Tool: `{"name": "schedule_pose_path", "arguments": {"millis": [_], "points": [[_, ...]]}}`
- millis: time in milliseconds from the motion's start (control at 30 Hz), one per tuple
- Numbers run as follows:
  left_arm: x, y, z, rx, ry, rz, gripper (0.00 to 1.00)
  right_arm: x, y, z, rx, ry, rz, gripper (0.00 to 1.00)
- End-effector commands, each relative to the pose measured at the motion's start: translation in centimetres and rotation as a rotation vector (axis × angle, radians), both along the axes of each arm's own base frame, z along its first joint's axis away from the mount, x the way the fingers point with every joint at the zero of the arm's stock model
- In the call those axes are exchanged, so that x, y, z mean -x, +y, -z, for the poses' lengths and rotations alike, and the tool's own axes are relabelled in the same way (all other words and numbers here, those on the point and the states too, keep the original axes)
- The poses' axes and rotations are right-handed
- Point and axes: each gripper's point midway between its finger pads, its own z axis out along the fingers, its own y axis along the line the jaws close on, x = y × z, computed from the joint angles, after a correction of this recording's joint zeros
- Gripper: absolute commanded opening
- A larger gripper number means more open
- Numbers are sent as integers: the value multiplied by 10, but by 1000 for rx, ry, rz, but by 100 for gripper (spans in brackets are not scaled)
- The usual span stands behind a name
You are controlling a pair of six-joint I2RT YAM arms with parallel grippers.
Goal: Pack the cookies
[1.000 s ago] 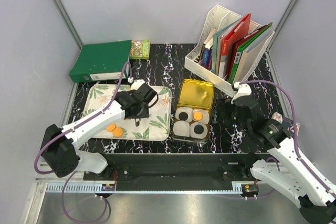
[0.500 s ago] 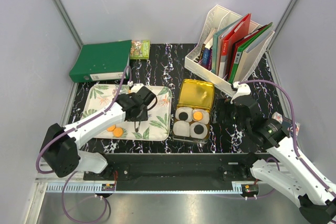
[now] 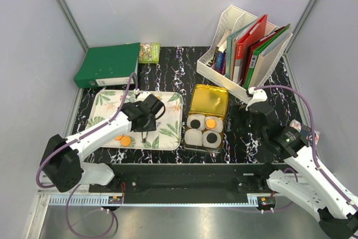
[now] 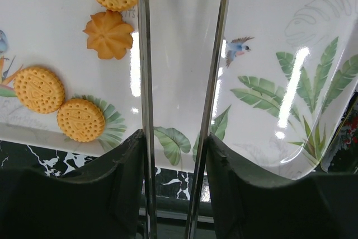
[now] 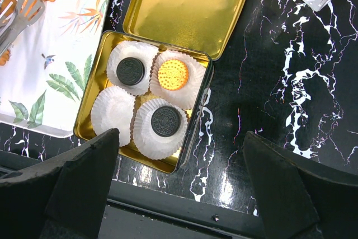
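Note:
Several orange cookies lie on the leaf-print tray; two of them show in the top view. My left gripper is shut on metal tongs, whose two arms stand apart over bare tray to the right of the cookies; it also shows in the top view. The gold tin holds white paper cups with two black cookies and one orange cookie; one cup is empty. My right gripper is open and empty above the tin's near right corner.
A green binder and a small packet lie at the back left. A white rack of folders stands at the back right. The tin's open lid lies behind the tin. The table is black marble.
My left gripper with the tongs has shifted slightly toward the near edge over the tray. The right arm has not moved.

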Motion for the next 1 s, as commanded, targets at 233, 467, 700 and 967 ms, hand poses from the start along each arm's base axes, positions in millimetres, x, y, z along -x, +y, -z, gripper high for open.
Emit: {"name": "schedule_pose_path", "arguments": {"millis": [233, 467, 700, 967], "points": [[-3, -5, -6, 41, -19, 6, 29, -6, 0, -12, -20, -55, 10, 100], [-5, -1, -37, 55, -78, 3, 21, -7, 0, -10, -16, -50, 9, 100], [-11, 1, -112, 135, -224, 7, 20, -7, 2, -9, -17, -44, 7, 100], [12, -27, -121, 230, -206, 128, 17, -7, 1, -10, -21, -48, 9, 100]]}}
